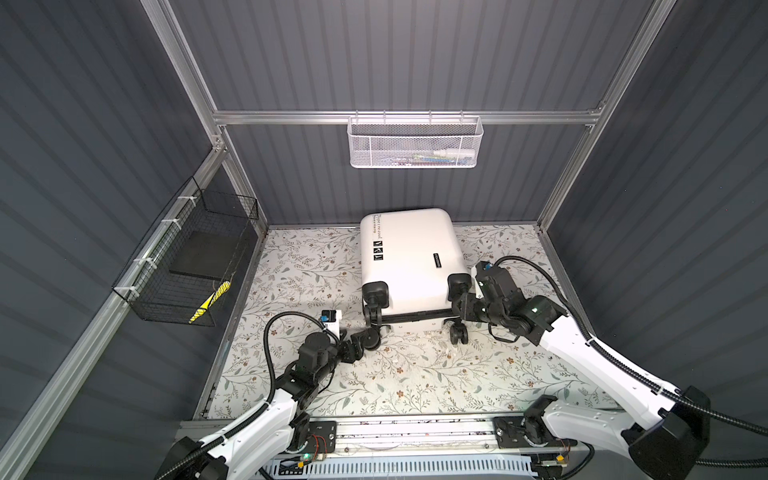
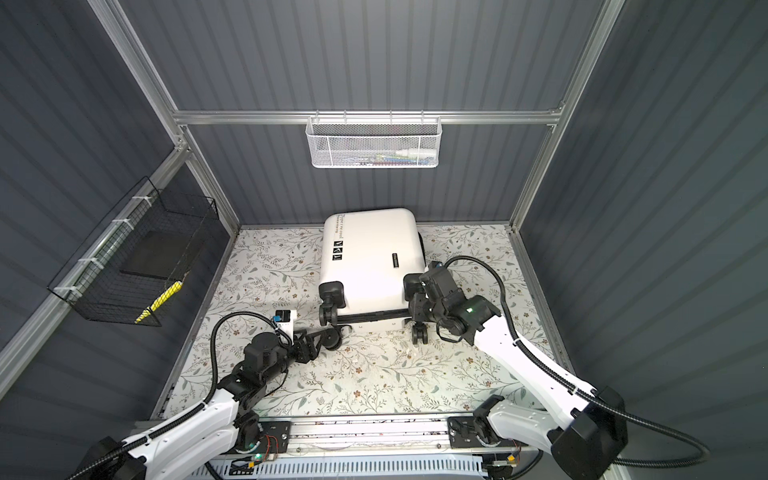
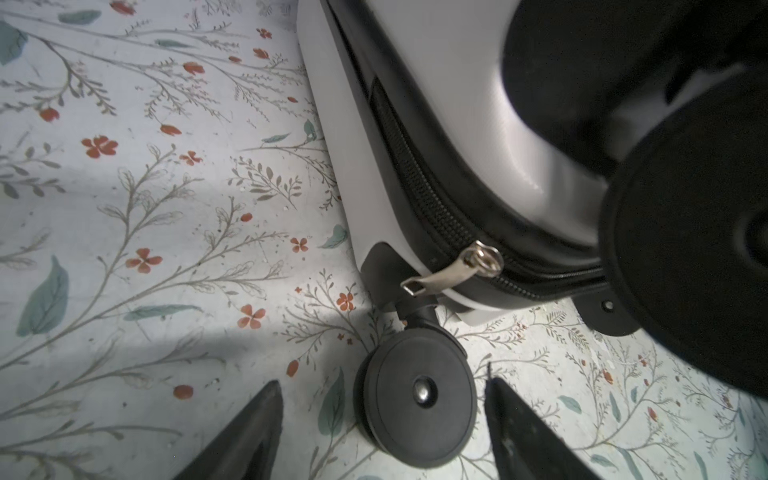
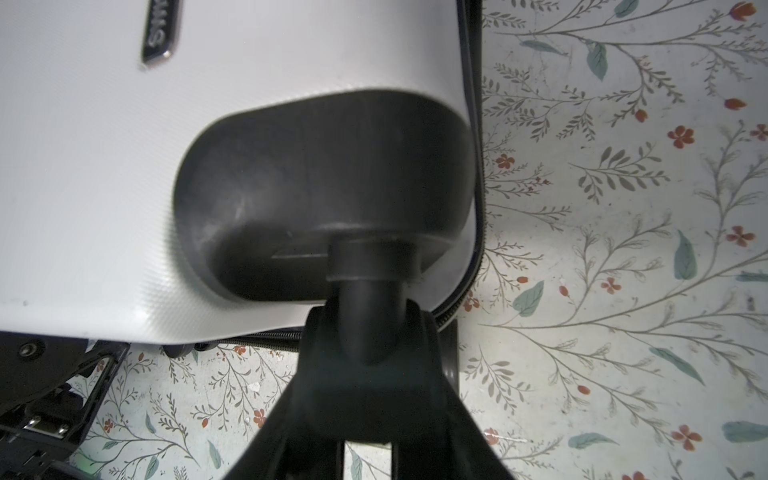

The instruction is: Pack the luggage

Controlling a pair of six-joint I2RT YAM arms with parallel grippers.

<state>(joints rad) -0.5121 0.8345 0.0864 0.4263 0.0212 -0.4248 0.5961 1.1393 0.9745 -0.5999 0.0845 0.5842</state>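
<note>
White hard-shell luggage (image 1: pixel 409 257) lies zipped shut at the back edge of the counter (image 1: pixel 415 382), mid-width. Your right tool (image 4: pixel 370 332) is clamped on a caster stem (image 4: pixel 370 295). Your left tool (image 3: pixel 382 380) stands wide astride a wheel (image 3: pixel 415 405), not touching it. Judge packing not begun: opening and loading remain.

Robot lab cell: aluminium frame (image 1: pixel 407 117), ribbed wall panels (image 1: pixel 395 54), floral-print tabletop (image 1: pixel 415 374), wire basket (image 1: pixel 166 299), left arm (image 1: pixel 257 419) and right arm (image 1: pixel 602 365) mounted on base rail (image 1: pixel 415 432).
</note>
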